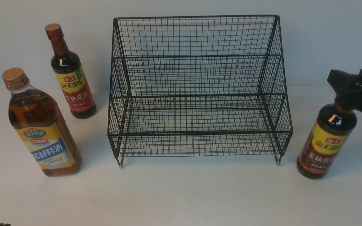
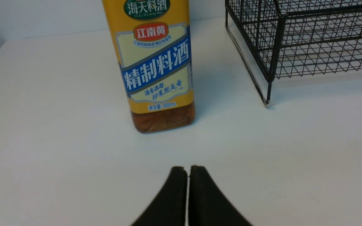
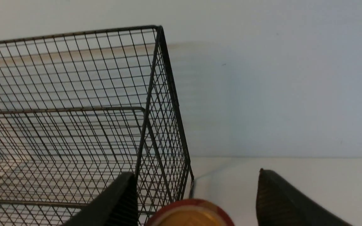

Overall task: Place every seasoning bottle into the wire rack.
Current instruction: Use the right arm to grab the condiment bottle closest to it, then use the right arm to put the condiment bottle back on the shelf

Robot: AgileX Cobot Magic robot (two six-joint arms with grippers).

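The black wire rack (image 1: 196,88) stands at the table's middle with nothing in it. Left of it are the large amber bottle (image 1: 41,125) in front and a slim dark bottle with a red lower band (image 1: 72,84) behind. A slim dark bottle with a brown band (image 1: 325,144) stands right of the rack. My right gripper (image 1: 347,81) is at its neck and hides the cap there. In the right wrist view that gripper (image 3: 196,172) is open, with a gap on each side of the red-rimmed cap (image 3: 189,215). My left gripper (image 2: 187,168) is shut on nothing, low before the amber bottle (image 2: 156,69).
The white table (image 1: 181,194) ends at a pale wall close behind the rack. The rack's front left foot (image 2: 267,102) stands a little to the side of the amber bottle. The rack's right side mesh (image 3: 165,125) rises close beside the right gripper's fingers.
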